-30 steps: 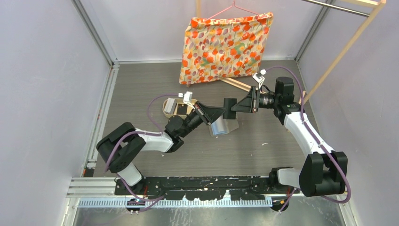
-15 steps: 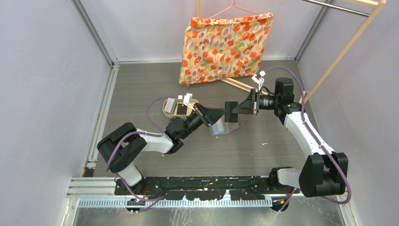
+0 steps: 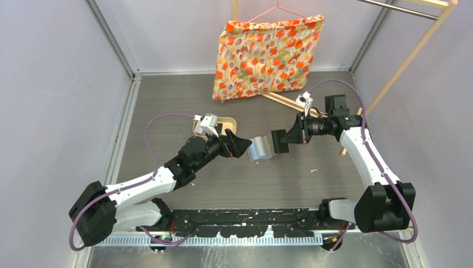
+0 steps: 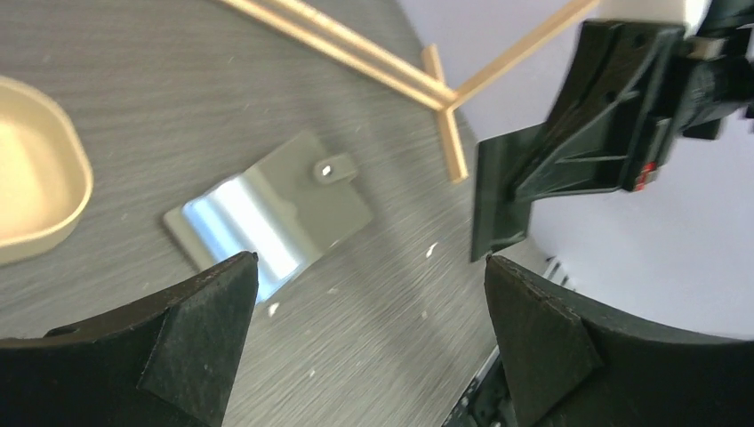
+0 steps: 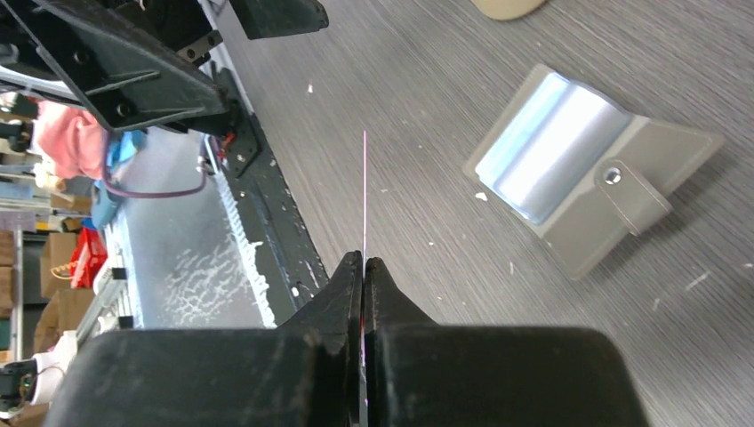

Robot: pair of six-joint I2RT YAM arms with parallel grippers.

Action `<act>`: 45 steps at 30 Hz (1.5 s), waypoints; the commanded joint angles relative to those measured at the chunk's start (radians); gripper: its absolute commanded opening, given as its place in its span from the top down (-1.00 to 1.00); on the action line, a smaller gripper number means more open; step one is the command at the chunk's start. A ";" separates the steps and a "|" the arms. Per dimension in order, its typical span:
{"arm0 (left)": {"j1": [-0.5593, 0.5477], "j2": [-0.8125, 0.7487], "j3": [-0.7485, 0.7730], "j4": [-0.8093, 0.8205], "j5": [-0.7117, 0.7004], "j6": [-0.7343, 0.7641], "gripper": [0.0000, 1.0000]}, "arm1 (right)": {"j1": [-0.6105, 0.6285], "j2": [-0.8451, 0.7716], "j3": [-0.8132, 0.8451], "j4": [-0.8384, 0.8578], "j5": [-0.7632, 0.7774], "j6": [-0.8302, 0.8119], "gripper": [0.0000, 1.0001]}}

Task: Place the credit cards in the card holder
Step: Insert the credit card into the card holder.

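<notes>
The card holder [image 3: 261, 148] lies open on the table, grey with a pale shiny pocket, and also shows in the left wrist view [image 4: 276, 209] and the right wrist view [image 5: 578, 169]. My right gripper [image 3: 283, 139] hovers just to its right, shut on a black credit card [image 3: 276, 142]. That card appears edge-on as a thin line [image 5: 364, 196] rising from the closed tips of the right gripper [image 5: 364, 260]. My left gripper [image 3: 239, 144] is just left of the holder, open [image 4: 369, 258] and holding nothing. It faces the held card [image 4: 494, 200].
A tan oval tray [image 3: 227, 120] sits behind the left wrist, its rim in view [image 4: 53, 222]. A flowered cloth [image 3: 266, 56] hangs at the back, with wooden slats [image 3: 281, 100] beneath it. A wooden frame [image 3: 413, 53] leans at the right wall.
The grippers were together at the card. The right one shut on it, the left one opened and drew back to the left, and the left arm swung low and outward.
</notes>
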 commanded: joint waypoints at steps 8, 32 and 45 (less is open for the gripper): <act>0.062 0.370 0.123 0.024 0.289 -0.093 -0.29 | -0.002 0.051 0.034 -0.043 0.109 -0.080 0.98; 0.083 0.681 0.372 -0.263 0.167 -0.079 0.81 | -0.002 0.070 0.035 -0.042 0.096 -0.071 0.98; 0.083 0.775 0.456 -0.276 0.209 -0.073 0.80 | -0.002 0.067 0.036 -0.043 0.091 -0.068 0.98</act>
